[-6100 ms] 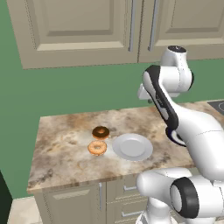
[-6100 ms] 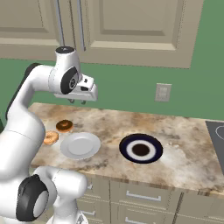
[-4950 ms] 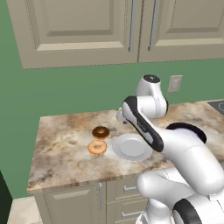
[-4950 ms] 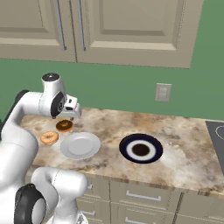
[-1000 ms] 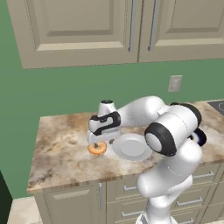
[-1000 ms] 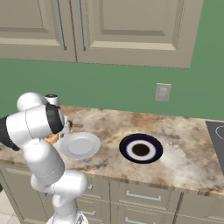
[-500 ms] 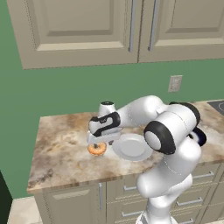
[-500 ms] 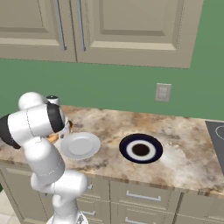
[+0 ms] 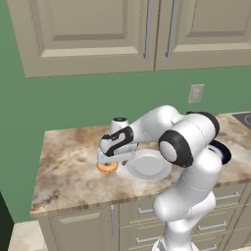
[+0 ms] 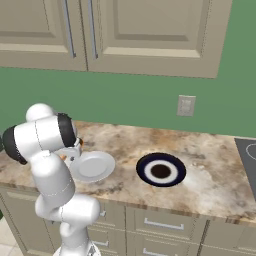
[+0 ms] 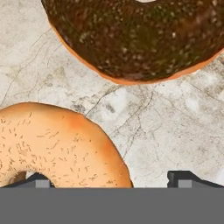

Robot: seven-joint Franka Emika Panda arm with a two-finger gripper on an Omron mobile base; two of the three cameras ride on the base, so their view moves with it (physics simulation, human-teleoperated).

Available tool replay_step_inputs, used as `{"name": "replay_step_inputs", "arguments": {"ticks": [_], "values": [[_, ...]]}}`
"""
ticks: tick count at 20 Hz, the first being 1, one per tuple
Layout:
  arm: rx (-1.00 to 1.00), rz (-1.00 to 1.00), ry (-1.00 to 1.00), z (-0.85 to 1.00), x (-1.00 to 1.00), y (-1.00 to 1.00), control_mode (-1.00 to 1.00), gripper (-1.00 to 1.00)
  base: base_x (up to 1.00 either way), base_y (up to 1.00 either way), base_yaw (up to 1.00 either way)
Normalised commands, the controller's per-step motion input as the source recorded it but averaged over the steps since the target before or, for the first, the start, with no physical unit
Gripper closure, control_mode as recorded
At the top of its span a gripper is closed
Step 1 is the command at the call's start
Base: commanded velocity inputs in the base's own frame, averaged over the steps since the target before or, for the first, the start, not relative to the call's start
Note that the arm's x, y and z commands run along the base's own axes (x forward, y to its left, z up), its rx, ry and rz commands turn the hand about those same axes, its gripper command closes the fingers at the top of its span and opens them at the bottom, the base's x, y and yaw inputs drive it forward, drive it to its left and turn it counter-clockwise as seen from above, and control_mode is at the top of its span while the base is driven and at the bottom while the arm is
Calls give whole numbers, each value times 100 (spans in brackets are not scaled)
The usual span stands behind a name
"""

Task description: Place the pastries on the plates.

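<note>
A: Up close, the claw [image 11: 109, 177] sits low over the marble worktop [image 9: 68, 166], tips spread wide, the rim of the orange-glazed donut between them. One tip is right against the orange-glazed donut [image 11: 57, 146].

B: And the chocolate donut [image 11: 135, 37] lies just past it, apart from the orange one, both flat on the worktop.

A: Yep. The grey-white plate [image 9: 148, 164] is just beside them, bare. Further along sits the navy plate [image 10: 161, 170], well apart.

Before me, a green wall [image 9: 73, 103] with an outlet [image 10: 185, 105], beige cabinets [image 9: 88, 34] above, marble table [image 10: 210, 175] over drawers [image 10: 165, 225].
</note>
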Motion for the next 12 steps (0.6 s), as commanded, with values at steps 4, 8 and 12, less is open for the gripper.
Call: {"name": "replay_step_inputs", "arguments": {"ticks": [4, 8, 12], "values": [[0, 0, 0, 0, 0, 0, -100, -100, 0, 0, 0], [0, 0, 0, 0, 0, 0, -100, 100, 0, 0, 0], [0, 0, 0, 0, -2, 2, -100, 100, 0, 0, 0]]}}
